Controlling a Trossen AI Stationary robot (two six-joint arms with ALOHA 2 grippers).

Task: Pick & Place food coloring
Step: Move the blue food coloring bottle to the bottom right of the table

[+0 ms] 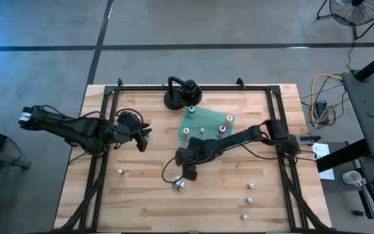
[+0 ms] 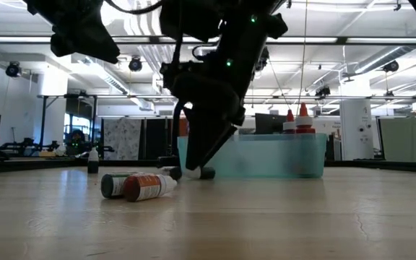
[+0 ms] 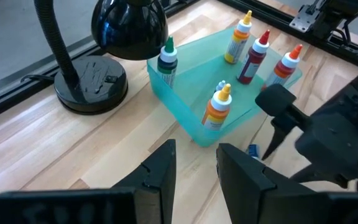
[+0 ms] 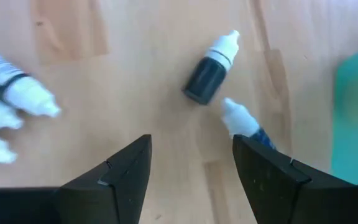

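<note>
From above, the right claw (image 1: 188, 170) hangs over the middle of the wooden desk (image 1: 141, 201), fingers spread wide and empty. Three fallen food coloring bottles (image 1: 178, 185) lie just at its 7 o'clock. More bottles stand on the green tray (image 1: 208, 123) at its 1 o'clock, and loose ones dot the desk at 4 o'clock (image 1: 250, 186) and 9 o'clock (image 1: 120, 171). The left claw (image 1: 141, 135) waits at the desk's left side, narrowly parted, holding nothing. A black stand (image 1: 180, 94) sits at the tray's 11 o'clock.

At desk level, the right claw's dark fingers (image 2: 201, 155) reach down near the surface; three bottles (image 2: 139, 185) lie on their sides at its 8 o'clock, apart from it.

The left wrist view shows five upright bottles (image 3: 216, 107) in the tray, beyond the left claw's fingers (image 3: 160, 171).

The right wrist view shows a dark bottle (image 4: 210, 68) and a blue one (image 4: 244, 121) lying beyond the spread fingers (image 4: 126, 171), untouched.
</note>
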